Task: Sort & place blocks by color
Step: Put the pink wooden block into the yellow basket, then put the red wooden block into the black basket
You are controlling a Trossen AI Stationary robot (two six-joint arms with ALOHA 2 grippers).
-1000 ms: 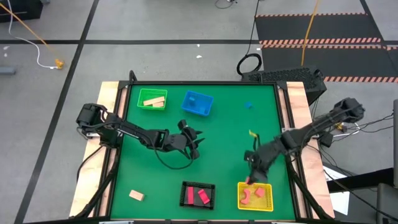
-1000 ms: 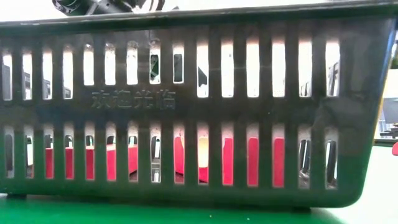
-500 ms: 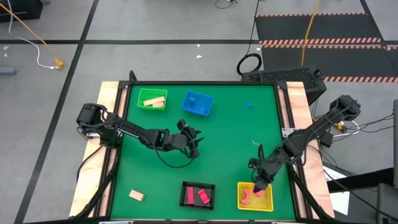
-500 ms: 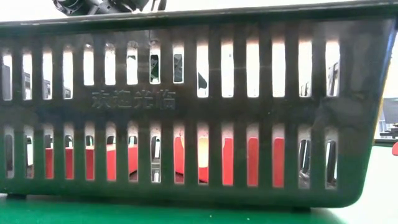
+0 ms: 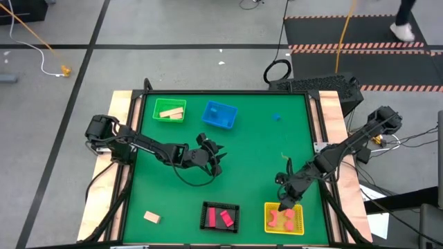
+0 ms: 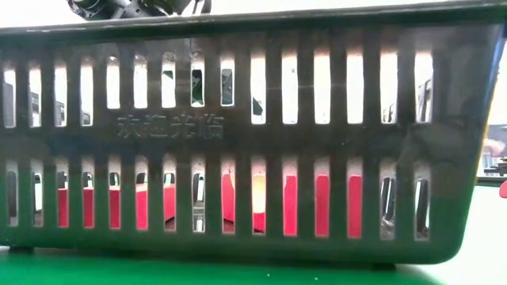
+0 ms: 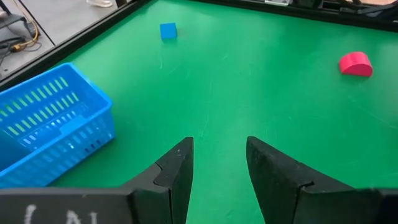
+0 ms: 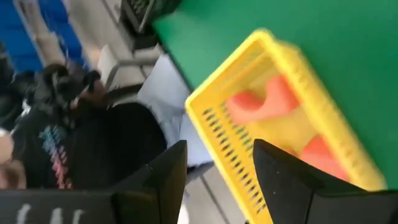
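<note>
1 pink-red half-round (image 7: 356,63), left-wrist-only

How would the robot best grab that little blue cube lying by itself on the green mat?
The blue cube sits flat on the mat with open space all round. Best come straight down from above and pinch two opposite flat sides; its square faces should suit the two fingers.

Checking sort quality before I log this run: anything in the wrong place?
Yes. The yellow basket holds three pink-red blocks, though the black basket also holds pink-red ones. The right gripper hangs open over the yellow basket. A tan block and a blue cube lie loose on the mat.
</note>
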